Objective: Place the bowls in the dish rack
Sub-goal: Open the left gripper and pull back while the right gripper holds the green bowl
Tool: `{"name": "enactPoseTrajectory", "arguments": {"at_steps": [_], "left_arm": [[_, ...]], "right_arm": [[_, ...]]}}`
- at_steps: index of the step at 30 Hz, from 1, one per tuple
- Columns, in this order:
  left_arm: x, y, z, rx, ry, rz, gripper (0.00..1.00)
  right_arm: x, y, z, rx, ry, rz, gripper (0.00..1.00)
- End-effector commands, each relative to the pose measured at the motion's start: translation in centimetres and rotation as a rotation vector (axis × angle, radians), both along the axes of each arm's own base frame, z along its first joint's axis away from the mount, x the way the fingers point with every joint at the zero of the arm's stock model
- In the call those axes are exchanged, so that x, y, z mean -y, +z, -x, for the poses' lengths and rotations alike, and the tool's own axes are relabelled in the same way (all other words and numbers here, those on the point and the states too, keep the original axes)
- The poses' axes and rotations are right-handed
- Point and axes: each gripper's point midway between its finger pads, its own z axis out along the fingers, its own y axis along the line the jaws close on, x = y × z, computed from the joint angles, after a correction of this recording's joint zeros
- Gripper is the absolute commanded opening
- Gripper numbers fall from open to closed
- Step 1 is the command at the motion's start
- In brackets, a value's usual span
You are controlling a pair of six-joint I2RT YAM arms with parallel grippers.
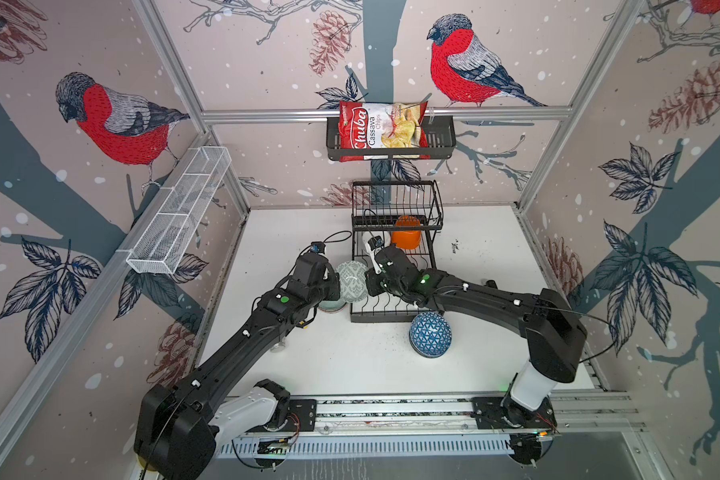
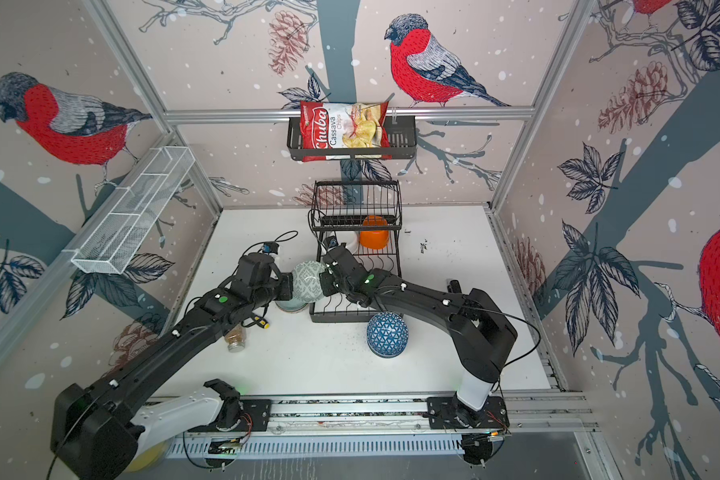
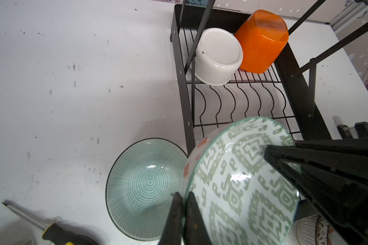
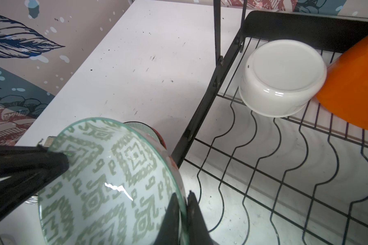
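Green-patterned bowl (image 1: 352, 280) is held in the air at the left edge of the dish rack (image 1: 387, 319), over a white worktop (image 1: 350, 365) that is scuffed and speckled with dark grit; the walls around carry paper printed with red-breasted birds, pine cones and leaves. It is tipped, its mouth up and open to both wrist cameras, with the glossy inside showing grey-green zigzags and the outer wall showing orange-red marks. The left fingers (image 3: 174, 218) are closed tight on its thin rim, and the right fingers (image 4: 194, 220) are pinched on the rim at the opposite side. In the black wire rack, on the flat bars behind the wavy dividers, a plain white bowl (image 3: 218, 56) and an orange bowl (image 3: 261, 40) of rounded-square plastic lie bottom up, touching each other. A shallow teal bowl (image 3: 146, 188) with fine rings sits upright on the worktop beside the rack, partly under the green-patterned bowl. A blue bowl (image 1: 430, 334) with a triangle pattern stands upright near the rack's front
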Motion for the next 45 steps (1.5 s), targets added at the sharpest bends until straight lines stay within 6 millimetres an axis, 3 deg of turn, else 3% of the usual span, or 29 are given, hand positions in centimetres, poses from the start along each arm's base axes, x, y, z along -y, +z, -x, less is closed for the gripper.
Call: {"name": "enactPoseTrajectory", "arguments": {"at_steps": [1,8,12,15,17,23,33,45], "left_arm": [[0.5,1.2,-1.0,0.061,0.008,0.033,0.0],[0.5,0.8,-1.1,0.053,0.013,0.037,0.0],[0.6,0.6,-1.2,0.048,0.009,0.038,0.24],[0.6,0.8,-1.2,0.055,0.01,0.042,0.54],[0.5,1.1,-1.2,0.066,0.015,0.047,0.68],[0.2,1.8,-1.0,0.105,0.032,0.066,0.89],[-0.4,2.1,-0.8,0.139,0.056,0.082,0.94],[-0.5,1.9,-0.8,0.151,0.054,0.063,0.94]], "right_arm": [[0.2,-0.1,-0.4,0.003,-0.023,0.016,0.0],[0.5,0.0,-0.5,0.021,-0.046,0.034,0.0],[1.2,0.2,-0.7,0.047,-0.079,0.056,0.0],[1.9,0.3,-0.9,0.069,-0.107,0.088,0.0],[2.6,0.6,-1.2,0.091,-0.134,0.114,0.0],[5.4,1.1,-2.0,0.185,-0.212,0.227,0.0],[11.4,0.9,-4.2,0.365,-0.432,0.517,0.0],[15.3,0.6,-6.6,0.446,-0.528,0.696,0.0]]}}
